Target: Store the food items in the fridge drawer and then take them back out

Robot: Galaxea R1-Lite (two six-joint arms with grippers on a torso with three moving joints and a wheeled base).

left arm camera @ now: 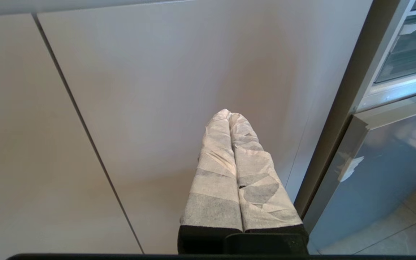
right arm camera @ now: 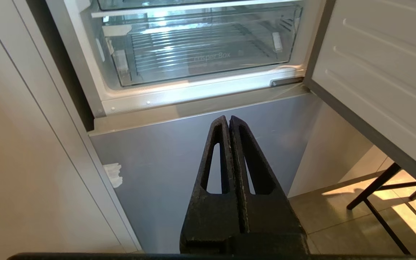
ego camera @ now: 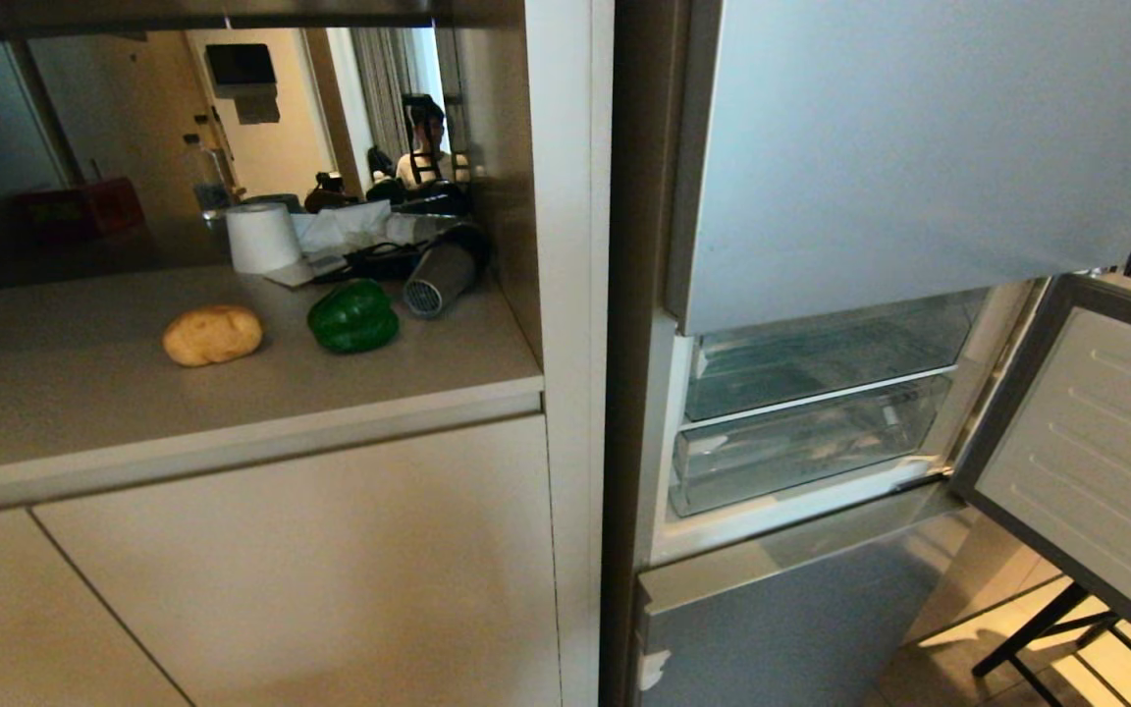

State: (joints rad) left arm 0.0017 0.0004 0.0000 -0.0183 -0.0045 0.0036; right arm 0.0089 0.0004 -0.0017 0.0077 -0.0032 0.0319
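Kitchen scene: a grey counter (ego camera: 232, 393) fills the left half of the head view, set into beige cabinet doors (ego camera: 310, 560), and a silver-grey fridge (ego camera: 919, 147) fills the right half with its door (ego camera: 1096, 462) swung open at the right edge.

On the counter at centre left lie the food items, a tan potato (ego camera: 213, 334) and just right of it a glossy green bell pepper (ego camera: 353, 316); they sit near each other but apart. Behind them, toward the upper left, are a paper roll (ego camera: 262, 237), crumpled tissue and a dark hair dryer (ego camera: 445, 267).

The fridge drawer (ego camera: 801, 452), a clear bin with a ribbed bottom, sits pushed in and empty at centre right of the head view, below a second clear bin.

Neither arm shows in the head view. In the left wrist view the left claw (left arm camera: 229, 112), wrapped in pale tape, is pressed together and empty, facing a cabinet door. In the right wrist view the black right claw (right arm camera: 227, 118) is likewise pressed together and empty, in front of the lower fridge panel beneath the drawer.

Nothing looks started yet. Risks from here, as a judgement: the pepper's slick, lumpy skin may slip from a narrow pinch; the rounded potato may roll if nudged; the clutter behind could be knocked; and the drawer looks shut, so food cannot go in until it is pulled out. The open door crowds the right side.
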